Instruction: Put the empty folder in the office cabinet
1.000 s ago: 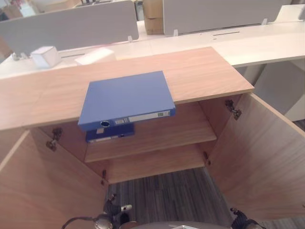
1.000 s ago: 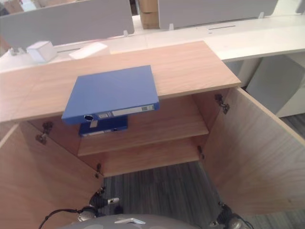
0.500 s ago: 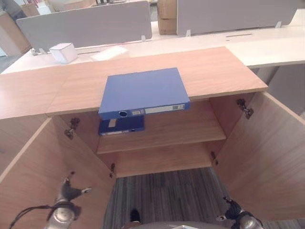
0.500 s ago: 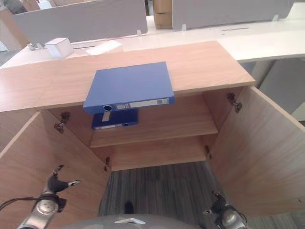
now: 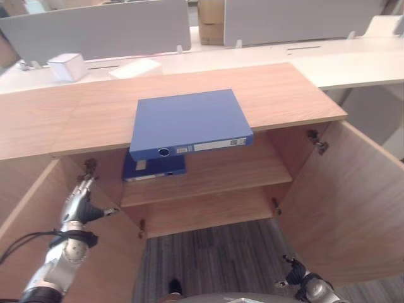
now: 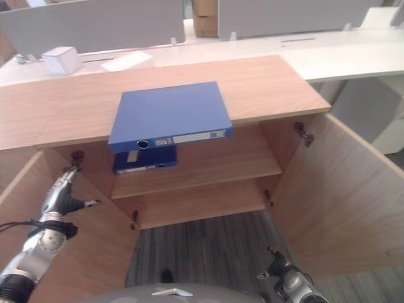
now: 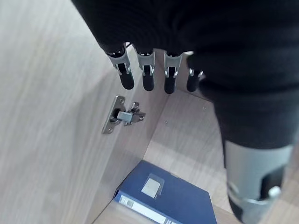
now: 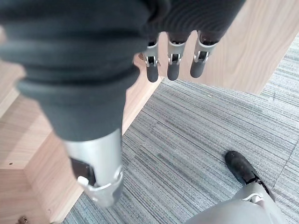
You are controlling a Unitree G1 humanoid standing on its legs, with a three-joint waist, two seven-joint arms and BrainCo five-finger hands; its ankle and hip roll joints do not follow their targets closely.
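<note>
Blue folder (image 5: 188, 122) lies flat on the cabinet top (image 5: 278, 95), spine overhanging the front edge, nothing holding it. Second blue folder (image 5: 154, 169) sits on the upper shelf (image 5: 240, 170) at its left end. Left hand (image 5: 79, 203) raised by the left door (image 5: 25, 246), fingers straight, empty. Right hand (image 6: 278, 268) low by the right door (image 5: 344, 202), fingers relaxed, empty.

Risk: a one-handed grab at the overhanging spine could tip the folder off the edge, or the left arm could clip the door.

Left wrist view adds the door hinge (image 7: 122, 115) and the shelf folder from close; right wrist view shows carpet floor (image 8: 196, 135).
</note>
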